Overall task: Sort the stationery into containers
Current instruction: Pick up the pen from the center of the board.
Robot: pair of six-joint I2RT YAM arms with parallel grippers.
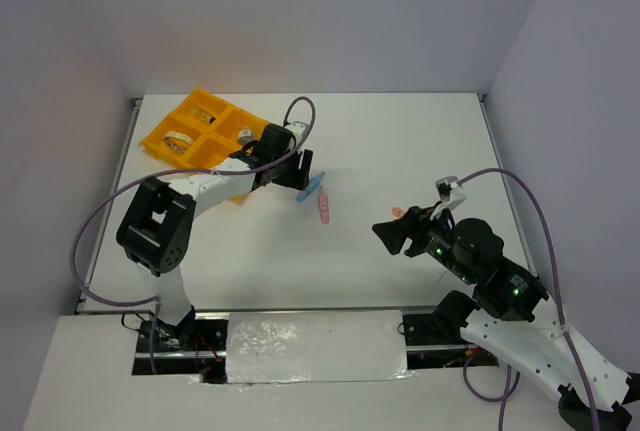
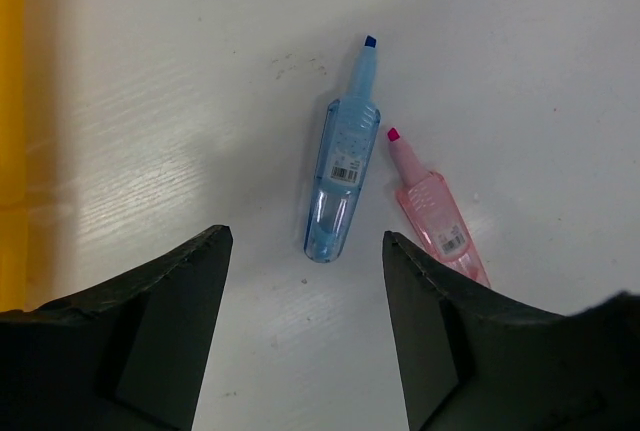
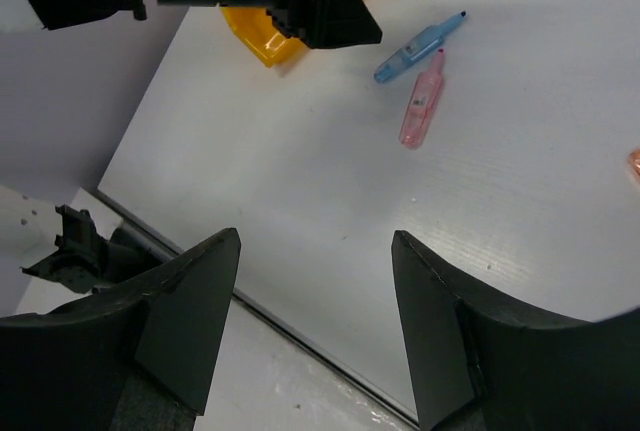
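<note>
**Desk:** Where are you with the sorting?

**Operator:** I've got the left hand (image 2: pixel 305 241) hovering low over the counter (image 1: pixel 420 141), jaws spread wide and holding nothing. The light-blue pen (image 2: pixel 340 166) lies flat right under the gap, its butt end between my fingers and its tip pointing away. The pink pen (image 2: pixel 432 206) lies just beside it. Its nib is close to the blue barrel, though I can't tell if they touch.

**Desk:** And the other side?

**Operator:** The right hand (image 3: pixel 316 236) is wide open and empty too, up in the air and well apart from both pens. An orange piece (image 1: pixel 399 212) lies near it. The tray (image 1: pixel 160 136) is behind my left arm, with the tape ring (image 1: pixel 180 141) in one compartment and the little jar (image 1: pixel 244 135) in another.

**Desk:** How do you expect the blue one to behave?

**Operator:** I'd say it's light and stiff: clear, smooth plastic that's likely slippery and could roll or squirt out of a pinch. I'd grip across the wide body near the barcode label, not the tapered neck. My jaws already straddle it crosswise. My worry is the right-side finger, which would come down close to the pink pen and could nudge it.
</note>
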